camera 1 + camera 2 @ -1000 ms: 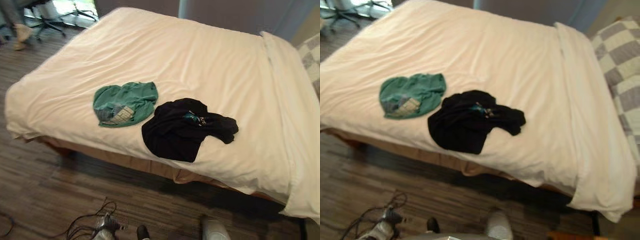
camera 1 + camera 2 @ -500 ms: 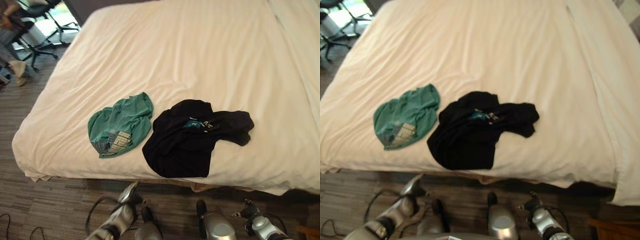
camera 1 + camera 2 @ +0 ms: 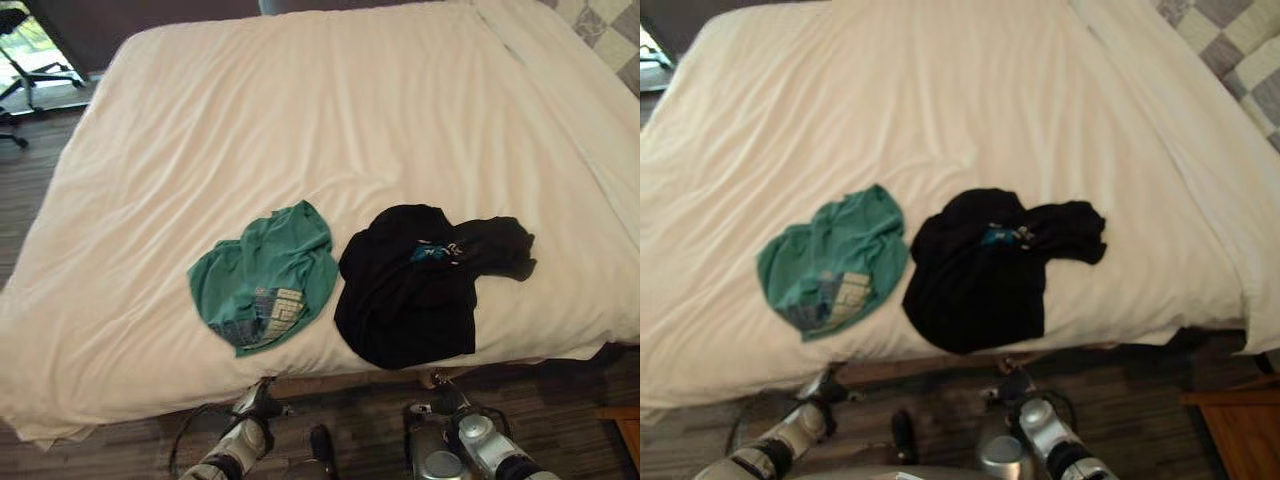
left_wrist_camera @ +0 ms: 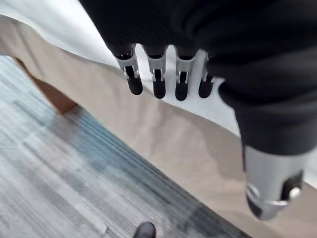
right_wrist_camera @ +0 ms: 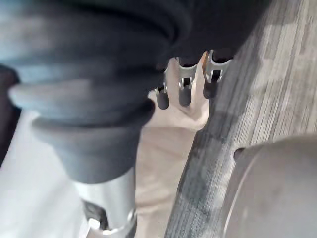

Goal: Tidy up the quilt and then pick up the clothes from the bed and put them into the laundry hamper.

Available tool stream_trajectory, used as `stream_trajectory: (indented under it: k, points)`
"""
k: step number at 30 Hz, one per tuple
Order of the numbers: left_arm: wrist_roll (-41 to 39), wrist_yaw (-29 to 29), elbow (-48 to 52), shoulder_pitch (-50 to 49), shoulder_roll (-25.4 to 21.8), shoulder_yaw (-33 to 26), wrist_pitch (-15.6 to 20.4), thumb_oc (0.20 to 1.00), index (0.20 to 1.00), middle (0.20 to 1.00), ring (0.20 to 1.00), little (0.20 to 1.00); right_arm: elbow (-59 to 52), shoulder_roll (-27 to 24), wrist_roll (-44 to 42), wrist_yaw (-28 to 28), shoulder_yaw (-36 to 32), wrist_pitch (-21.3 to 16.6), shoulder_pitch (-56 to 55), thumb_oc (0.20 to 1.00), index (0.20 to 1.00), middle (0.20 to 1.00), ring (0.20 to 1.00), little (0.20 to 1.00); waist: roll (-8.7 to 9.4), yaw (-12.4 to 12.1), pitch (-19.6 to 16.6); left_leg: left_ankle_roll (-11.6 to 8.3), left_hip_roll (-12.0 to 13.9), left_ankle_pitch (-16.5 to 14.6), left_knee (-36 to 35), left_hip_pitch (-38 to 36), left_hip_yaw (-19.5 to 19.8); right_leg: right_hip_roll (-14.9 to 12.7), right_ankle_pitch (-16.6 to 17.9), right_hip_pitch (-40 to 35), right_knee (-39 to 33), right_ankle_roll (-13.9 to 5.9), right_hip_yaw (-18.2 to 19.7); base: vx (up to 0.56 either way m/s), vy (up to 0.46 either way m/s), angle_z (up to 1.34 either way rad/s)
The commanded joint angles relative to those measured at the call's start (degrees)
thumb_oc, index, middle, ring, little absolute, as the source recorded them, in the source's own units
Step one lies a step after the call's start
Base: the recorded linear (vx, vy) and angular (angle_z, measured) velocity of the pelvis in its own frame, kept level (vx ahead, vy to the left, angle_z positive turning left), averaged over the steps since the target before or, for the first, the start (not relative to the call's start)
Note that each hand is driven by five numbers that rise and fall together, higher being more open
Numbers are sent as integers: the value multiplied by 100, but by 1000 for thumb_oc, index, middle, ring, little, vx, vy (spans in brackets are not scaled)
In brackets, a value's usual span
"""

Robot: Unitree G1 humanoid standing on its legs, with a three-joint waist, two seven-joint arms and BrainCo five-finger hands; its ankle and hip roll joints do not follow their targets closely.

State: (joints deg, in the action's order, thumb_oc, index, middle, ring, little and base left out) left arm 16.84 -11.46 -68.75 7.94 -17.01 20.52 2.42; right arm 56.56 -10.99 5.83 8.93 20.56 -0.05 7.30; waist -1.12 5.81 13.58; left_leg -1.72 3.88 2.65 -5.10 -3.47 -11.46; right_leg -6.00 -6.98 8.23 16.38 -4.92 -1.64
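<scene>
Fingers (image 4: 155, 79) on your left hand (image 3: 252, 412) are hanging straight and relaxed, holding nothing, just below the near edge of the bed (image 3: 330, 385), over the wood-look floor (image 4: 54, 173). Your right hand (image 3: 447, 412) is sitting low beside that edge too, its fingers (image 5: 184, 87) likewise extended and gripping nothing. You are looking down at a cream quilt (image 3: 300, 130) lying spread across the bed with soft creases. Two clothes are lying on it near the edge closest to you: a green T-shirt (image 3: 265, 278) with a pale print on your left, and a crumpled black T-shirt (image 3: 420, 285) just beside it on your right, the two almost touching. A checked pillow (image 3: 600, 22) is showing at the far right corner, and an office chair (image 3: 25, 70) is standing on the floor at the far left
</scene>
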Motion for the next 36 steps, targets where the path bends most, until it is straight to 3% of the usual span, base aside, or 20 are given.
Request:
stream_trajectory:
  k: [1,6,8,10,11,14,15,16,19,22,23,25,27,28,31,34,36]
  points:
    - [-369,-127,-337,-99,-125,-358,-96,1000,1000,1000,1000,1000,410,-112,-300,195,-256,48,-130,1000,1000,1000,1000,1000,178,3,-77,-193,14,-503,10,-7,83,-47,244,-722,-1296,-197,150,57,10,-7]
    - [-1327,-359,-903,-765,-290,-1659,-194,1000,1000,1000,1000,1000,939,-232,-967,444,-1312,66,-523,1000,1000,1000,1000,1000,198,-91,-319,-211,15,-547,10,-72,-3,-288,490,-1082,-1907,-320,-44,79,-6,-5]
    - [-1777,-523,-949,-943,-553,-2266,-193,1000,1000,1000,1000,1000,534,-399,-1209,589,-1736,-43,-807,1000,1000,1000,1000,1000,221,-73,-342,-233,16,-549,10,-111,-30,-335,555,-1175,-2020,-366,-79,56,-9,6]
    - [-2270,-792,-499,-1226,-1008,-3071,-8,1000,1000,1000,1000,1000,-911,-761,-1200,905,-2470,-264,-1432,1000,1000,1000,1000,1000,229,-2,-338,-244,7,-566,10,-161,-63,-412,613,-1251,-2098,-434,-100,43,17,0]
    - [-2269,-793,-489,-1238,-1008,-3070,-11,1000,1000,1000,1000,1000,-934,-757,-1193,906,-2473,-251,-1452,1000,1000,1000,1000,1000,230,-2,-349,-244,7,-566,10,-159,-63,-413,613,-1249,-2098,-435,-100,0,0,0]
    - [-2632,-1131,477,-1518,-1416,-3759,325,1000,1000,1000,1000,1000,-2420,-1319,-283,1173,-2977,-390,-2043,1000,1000,1000,1000,1000,214,67,-347,-236,-8,-621,10,-245,-64,-460,591,-1309,-2088,-495,-106,11,11,0]
    - [-2628,-1134,491,-1530,-1411,-3763,317,1000,1000,1000,1000,1000,-2439,-1316,-277,1170,-2979,-378,-2055,1000,1000,1000,1000,1000,213,67,-366,-238,-5,-601,10,-219,-66,-457,611,-1284,-2093,-490,-102,0,0,0]
    - [-2555,-1315,1637,-1714,-1695,-4023,589,1000,1000,1000,1000,1000,-3230,-1732,384,1308,-3286,-468,-2236,1000,1000,1000,1000,1000,196,76,-376,-232,-2,-627,10,-244,-50,-478,599,-1282,-2078,-514,-112,0,0,0]
    - [-2369,-1374,3360,-1857,-2055,-4209,893,1000,1000,1000,1000,1000,-4072,-2179,1035,1439,-3599,-486,-2258,1000,1000,1000,1000,1000,176,63,-395,-220,15,-659,10,-278,-9,-479,556,-1261,-2016,-522,-108,0,0,0]
    - [-1903,-1224,4709,-1770,-2474,-4119,1106,1000,1000,1000,1000,1000,-4545,-2523,1558,1441,-3572,-489,-2058,1000,1000,1000,1000,1000,153,28,-419,-212,29,-705,10,-309,35,-479,490,-1276,-1985,-521,-124,8,1,1]
    - [-1895,-1223,4730,-1776,-2469,-4130,1091,1000,1000,1000,1000,1000,-4553,-2517,1563,1437,-3575,-485,-2054,1000,1000,1000,1000,1000,157,28,-415,-213,30,-676,10,-292,33,-478,514,-1257,-1985,-515,-120,15,-13,3]
    - [-1032,-848,5777,-1511,-2742,-3541,1011,1000,1000,1000,1000,1000,-4892,-2591,1856,1312,-3183,-464,-1742,1000,1000,1000,1000,1000,151,37,-392,-217,53,-666,10,-265,40,-473,488,-1212,-1960,-493,-97,0,0,0]
    - [-691,-712,5977,-1416,-2784,-3252,949,1000,1000,1000,1000,1000,-5041,-2576,1952,1271,-3027,-465,-1650,1000,1000,1000,1000,1000,158,57,-348,-216,60,-696,10,-285,26,-467,440,-1209,-1933,-488,-77,0,0,0]
    - [-404,-607,5992,-1243,-2694,-2813,889,1000,1000,1000,1000,1000,-5089,-2529,2020,1266,-2784,-465,-1461,1000,1000,1000,1000,1000,160,105,-286,-215,70,-654,10,-245,-11,-452,466,-1111,-1901,-462,-23,0,0,0]
    - [-280,-546,5819,-1021,-2569,-2446,808,1000,1000,1000,1000,1000,-5157,-2492,2071,1261,-2637,-455,-1335,1000,1000,1000,1000,1000,143,129,-199,-212,76,-656,10,-239,-57,-436,455,-1014,-1832,-453,41,-60,10,-9]
    - [9,-335,5033,-388,-1977,-1490,409,1000,1000,1000,1000,1000,-5386,-2388,2216,1204,-2035,-411,-894,1000,1000,1000,1000,1000,82,287,142,-182,91,-626,10,-95,-266,-374,451,-534,-1591,-432,287,-154,52,-38]
    - [165,-409,4682,-128,-1791,-1298,265,1000,1000,1000,1000,1000,-5416,-2343,2183,1175,-1840,-426,-726,1000,1000,1000,1000,1000,76,302,248,-177,96,-580,17,-7,-351,-346,494,-360,-1539,-418,364,-137,21,-52]
